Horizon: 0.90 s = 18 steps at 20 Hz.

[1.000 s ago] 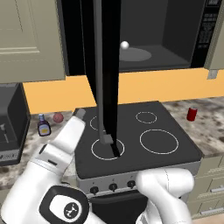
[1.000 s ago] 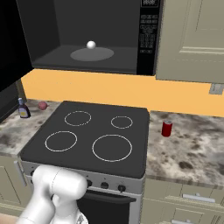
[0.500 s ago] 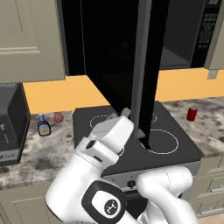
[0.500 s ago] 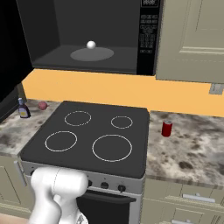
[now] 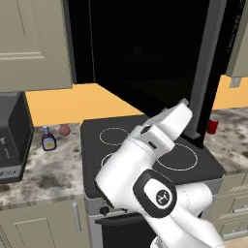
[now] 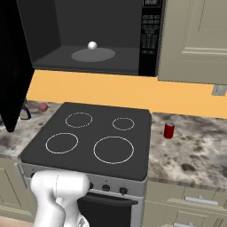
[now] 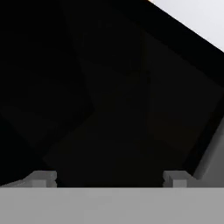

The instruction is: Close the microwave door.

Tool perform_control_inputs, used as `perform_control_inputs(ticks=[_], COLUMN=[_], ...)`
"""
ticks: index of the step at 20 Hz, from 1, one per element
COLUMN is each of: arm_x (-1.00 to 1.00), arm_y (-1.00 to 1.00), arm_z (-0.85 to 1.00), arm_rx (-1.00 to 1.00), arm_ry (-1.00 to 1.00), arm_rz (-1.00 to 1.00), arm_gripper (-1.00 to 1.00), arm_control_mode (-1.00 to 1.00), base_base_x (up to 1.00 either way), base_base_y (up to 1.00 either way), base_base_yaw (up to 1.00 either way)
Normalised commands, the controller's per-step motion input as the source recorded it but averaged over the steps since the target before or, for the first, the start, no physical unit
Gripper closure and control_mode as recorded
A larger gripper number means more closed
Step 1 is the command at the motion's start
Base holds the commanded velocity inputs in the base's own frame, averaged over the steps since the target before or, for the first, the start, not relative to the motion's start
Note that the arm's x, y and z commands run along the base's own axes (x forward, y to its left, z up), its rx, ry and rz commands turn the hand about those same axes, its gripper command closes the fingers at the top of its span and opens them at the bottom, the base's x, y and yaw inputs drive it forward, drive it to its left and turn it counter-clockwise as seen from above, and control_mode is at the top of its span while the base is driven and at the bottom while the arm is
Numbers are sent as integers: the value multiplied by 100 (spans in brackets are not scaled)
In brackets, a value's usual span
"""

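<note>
The microwave door [image 5: 145,58] is a wide glossy black panel, partly open and swung out over the stove. Its grey vertical bar handle [image 5: 207,72] runs down its right edge. My arm [image 5: 164,128] reaches up from below, and its wrist meets the door's lower part near the handle. In the hand view the dark door [image 7: 109,96] lies right ahead, with the grey handle [image 7: 213,153] at the lower right. My gripper [image 7: 109,178] is open, its fingertips [image 7: 41,177] wide apart with nothing between them. The right base view shows the open cavity [image 6: 93,40] and the door [image 6: 13,66] at the far left.
A white ball [image 6: 92,45] rests on the microwave's turntable. The black stove [image 6: 88,137] lies below. A red can [image 6: 169,130] stands on the right counter. A bottle [image 5: 48,140], a small red thing [image 5: 64,130] and a black appliance [image 5: 9,140] occupy the left counter. Beige cabinets [image 5: 34,43] flank the microwave.
The door has swung from edge-on toward the microwave, its handle moving right in the left base view. My arm has followed it to the right and upward.
</note>
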Motion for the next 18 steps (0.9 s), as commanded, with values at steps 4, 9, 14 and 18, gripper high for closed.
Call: perform_control_inputs(ticks=[4,9,14,18], arm_x=[51,60,68,78], arm_y=[-88,-73,-46,-48], arm_z=[12,7,9,2], arm_rx=[0,0,0,0], arm_ry=[16,20,21,22], arm_rz=[-8,-8,-2,0], arm_gripper=[-100,-100,-100,-100], arm_control_mode=[-100,-100,-100,-100], base_base_x=[0,0,0,0], base_base_y=[0,0,0,0], base_base_yaw=[0,0,0,0])
